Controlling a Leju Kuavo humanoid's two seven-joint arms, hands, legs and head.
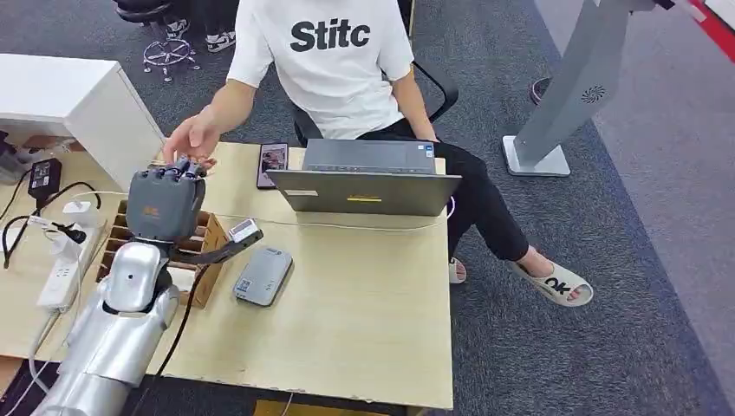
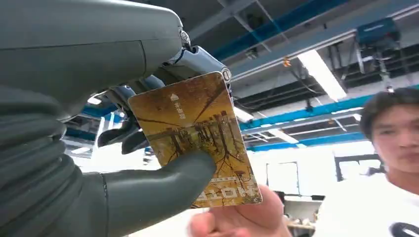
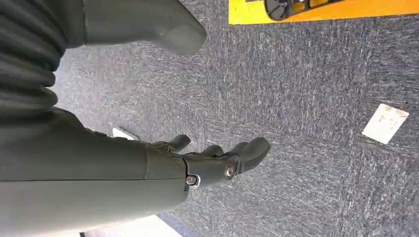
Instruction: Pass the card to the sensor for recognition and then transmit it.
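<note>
1. Head view is evenly lit and pretty sharp, with soft shadows on the tabletop [image 1: 364,286].
2. Left wrist view looks up at bright ceiling strip lights [image 2: 321,74]; the windows are blown out and the person's face is blurred.
3. Right wrist view is dimmer, but the carpet [image 3: 306,123] stays crisp.

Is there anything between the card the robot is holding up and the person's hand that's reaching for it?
Nothing visible is in the way. The left hand holds the card between thumb and fingers, and the person's hand is right at the card's free end. In the head view that hand meets the robot's fingers above the table.
</note>
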